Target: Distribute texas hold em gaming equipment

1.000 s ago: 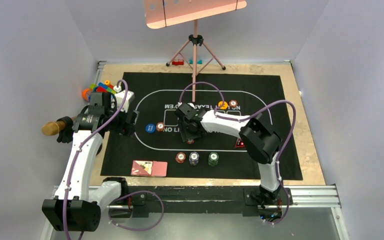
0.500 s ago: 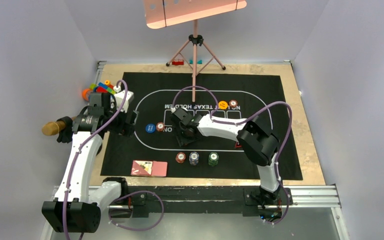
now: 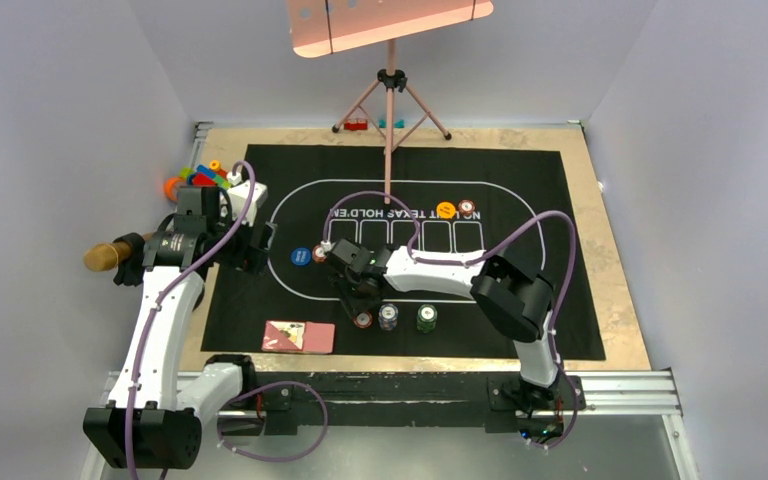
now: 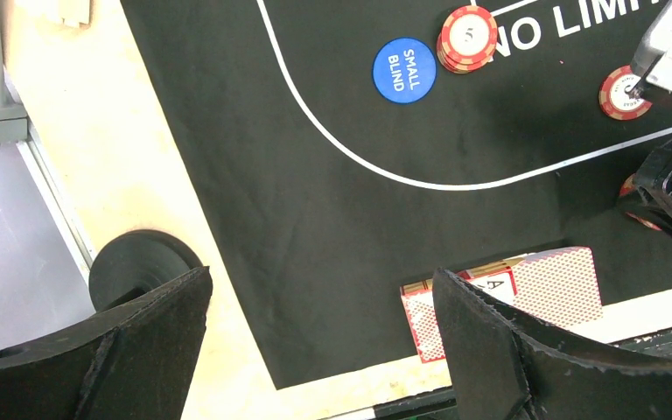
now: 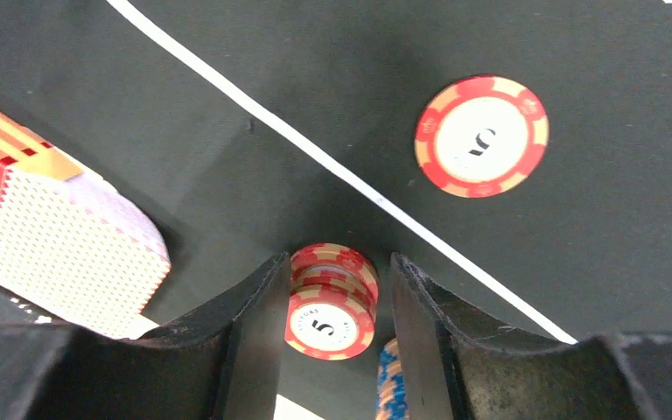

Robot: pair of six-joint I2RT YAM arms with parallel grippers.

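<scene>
My right gripper (image 3: 359,300) is low over the near row of chips. In the right wrist view its jaws (image 5: 337,262) are open and straddle a stack of red poker chips (image 5: 332,302). The left finger is against the stack and a small gap shows on the right. A single red chip (image 5: 481,136) lies flat beyond the white line. Grey chips (image 3: 388,317) and green chips (image 3: 427,318) stand to the right of the red stack (image 3: 362,320). The playing cards (image 3: 299,336) lie to its left. My left gripper (image 4: 322,280) hangs open over the mat's near-left corner, holding nothing.
A blue small-blind button (image 4: 404,70) and a red chip stack (image 4: 467,38) sit at the oval's left end. An orange button (image 3: 446,209) and a red chip (image 3: 468,209) lie at the far side. Toy blocks (image 3: 200,178) stand off the black mat (image 3: 560,200), and a tripod stands partly on it.
My right gripper has swung left and toward the near edge, from the mat's middle to the red chip stack, and its jaws have narrowed. The left arm has not moved.
</scene>
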